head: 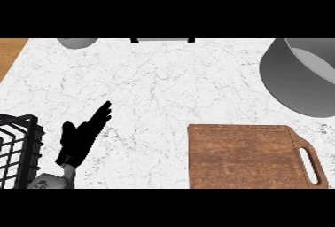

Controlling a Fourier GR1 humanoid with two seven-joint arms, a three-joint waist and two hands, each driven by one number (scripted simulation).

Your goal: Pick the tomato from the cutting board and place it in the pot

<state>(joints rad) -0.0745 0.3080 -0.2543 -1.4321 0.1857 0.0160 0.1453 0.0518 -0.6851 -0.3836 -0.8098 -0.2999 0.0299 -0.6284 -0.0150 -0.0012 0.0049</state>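
The left hand [78,141] is resting released, fingers straight, beside the wire basket [20,118] at the left edge; marble counter [163,84] is stretching toward cutting board [243,156] and pot [286,84].

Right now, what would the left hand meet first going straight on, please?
The left hand points up-right over bare counter; way looks free until, perhaps, the dark-framed object at the far edge.

Bright, even light falls on the white marble counter [163,80], which looks uniformly pale on every side of the wooden cutting board [242,155]. The board itself shows an even, warm brown. Above and to the right of the board, the grey pot [288,84] has a darker outer wall and a lighter inside. Well to the left of the board, the left hand [82,137] reads as a flat black shape.
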